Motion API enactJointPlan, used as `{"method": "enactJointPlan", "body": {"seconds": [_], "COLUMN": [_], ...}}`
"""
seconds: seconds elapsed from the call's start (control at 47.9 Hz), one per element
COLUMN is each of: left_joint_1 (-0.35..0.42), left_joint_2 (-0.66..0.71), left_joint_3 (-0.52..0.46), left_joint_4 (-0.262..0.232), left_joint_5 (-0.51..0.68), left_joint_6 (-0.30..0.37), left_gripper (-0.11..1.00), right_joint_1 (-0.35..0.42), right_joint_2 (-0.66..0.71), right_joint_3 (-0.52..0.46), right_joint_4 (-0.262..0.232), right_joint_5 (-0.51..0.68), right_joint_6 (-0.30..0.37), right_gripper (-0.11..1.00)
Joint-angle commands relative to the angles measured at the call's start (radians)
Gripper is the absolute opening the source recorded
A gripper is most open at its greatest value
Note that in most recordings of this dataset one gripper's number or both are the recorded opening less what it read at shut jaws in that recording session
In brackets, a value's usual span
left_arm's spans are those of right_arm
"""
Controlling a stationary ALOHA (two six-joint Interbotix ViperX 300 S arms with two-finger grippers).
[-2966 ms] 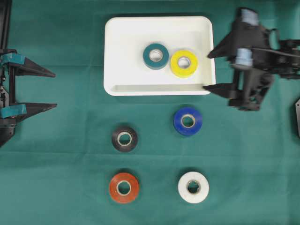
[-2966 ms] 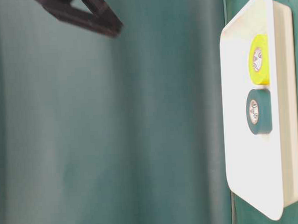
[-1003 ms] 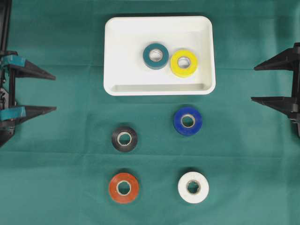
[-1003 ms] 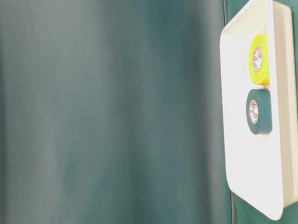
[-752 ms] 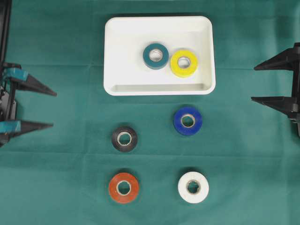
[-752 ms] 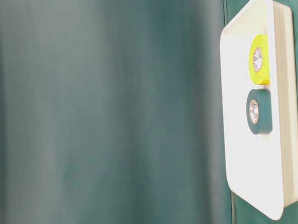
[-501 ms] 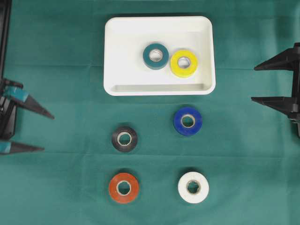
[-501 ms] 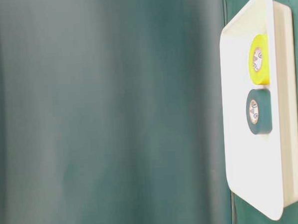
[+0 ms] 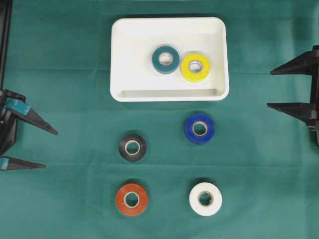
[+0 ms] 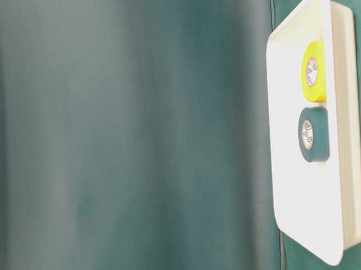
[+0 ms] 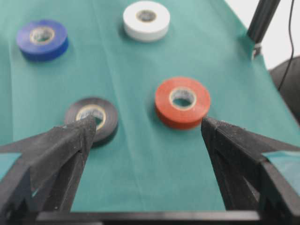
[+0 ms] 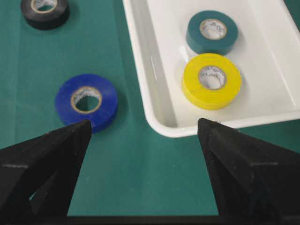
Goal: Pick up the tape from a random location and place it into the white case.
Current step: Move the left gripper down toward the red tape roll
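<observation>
On the green cloth (image 9: 70,199) below the white case (image 9: 124,59), four tape rolls lie flat and well apart: black (image 9: 132,147), blue (image 9: 200,128), red (image 9: 131,199) and white (image 9: 205,198). Each looks light, stiff and smooth-sided, with an open cardboard core; a roll this shape is probably best pinched across its outer rim, or with one finger dropped into the core, since the glossy flank could slip under a shallow grip. A teal roll (image 9: 166,59) and a yellow roll (image 9: 195,66) already sit side by side inside the case, leaving bare floor to their left. The left gripper (image 9: 37,148) waits at the left edge, fingers spread wide and holding nothing, its wrist view framing the black and red rolls nearest it. The right gripper (image 9: 286,89) hangs at the right edge, jaws likewise wide apart and empty, facing the blue roll and the case's near corner. Nothing stands between either gripper and the rolls; only the case's raised rim must be cleared on delivery.
</observation>
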Motion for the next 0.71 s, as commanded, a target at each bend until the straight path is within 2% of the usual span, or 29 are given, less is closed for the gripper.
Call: {"method": "enactJointPlan", "body": {"seconds": [0.0,0.23,0.689], "left_joint_1": [-0.006,-0.005,-0.006], "left_joint_2": [0.055,0.235,0.592], "left_joint_3": [-0.032,-0.109,-0.376], "left_joint_4": [-0.002,-0.002,0.0], "left_joint_5": [-0.061,-0.183,-0.204], "left_joint_6": [0.002,0.002,0.008], "left_gripper": [0.95,0.95,0.95], "right_joint_1": [-0.003,-0.002,-0.003], "right_joint_2": [0.003,0.003,0.005], "right_joint_3": [-0.023,-0.023,-0.021], "right_joint_4": [-0.002,-0.003,-0.005], "right_joint_5": [-0.006,-0.006,-0.005], "right_joint_6": [0.002,0.002,0.0], "right_gripper": [0.86,0.86,0.86]}}
